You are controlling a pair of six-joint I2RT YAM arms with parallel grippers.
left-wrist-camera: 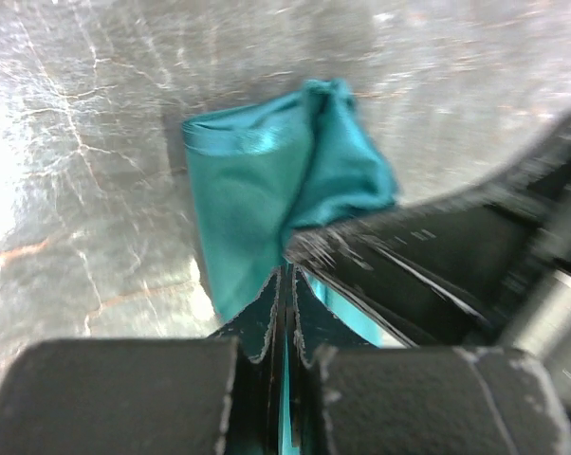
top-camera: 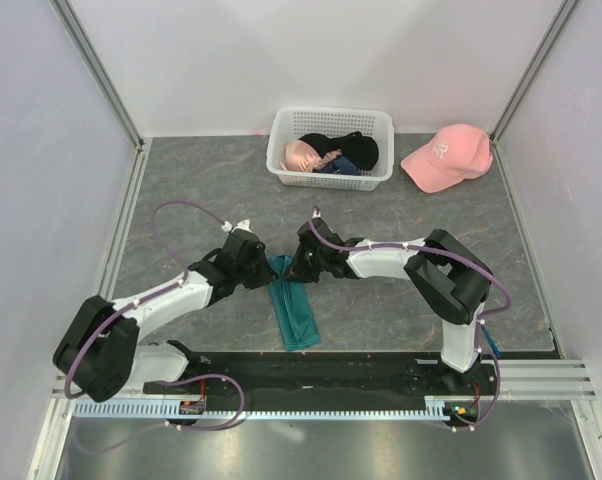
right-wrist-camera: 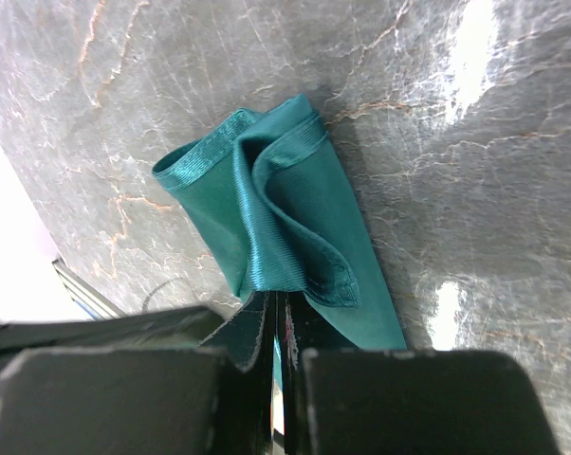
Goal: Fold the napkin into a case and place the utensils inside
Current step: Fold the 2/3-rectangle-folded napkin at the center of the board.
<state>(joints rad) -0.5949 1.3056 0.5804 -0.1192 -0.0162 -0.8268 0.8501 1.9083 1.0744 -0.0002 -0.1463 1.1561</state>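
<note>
Near the middle of the table [top-camera: 181, 200], the napkin [top-camera: 298, 320] lies as a narrow folded strip, running toward 6 o'clock from both arms. At its far end the left end effector [top-camera: 265, 271] pinches the cloth from 9 o'clock, jaws closed on it. The right end effector [top-camera: 297, 267] clamps the same end from 3 o'clock, where the fabric is bunched.

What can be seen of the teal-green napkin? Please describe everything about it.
The napkin is plain teal-green cloth with a shiny hemmed border, folded into a narrow layered strip. It lies on the grey marbled table. Its far end is bunched, pinched by the left gripper and the right gripper, both shut on it.
</note>
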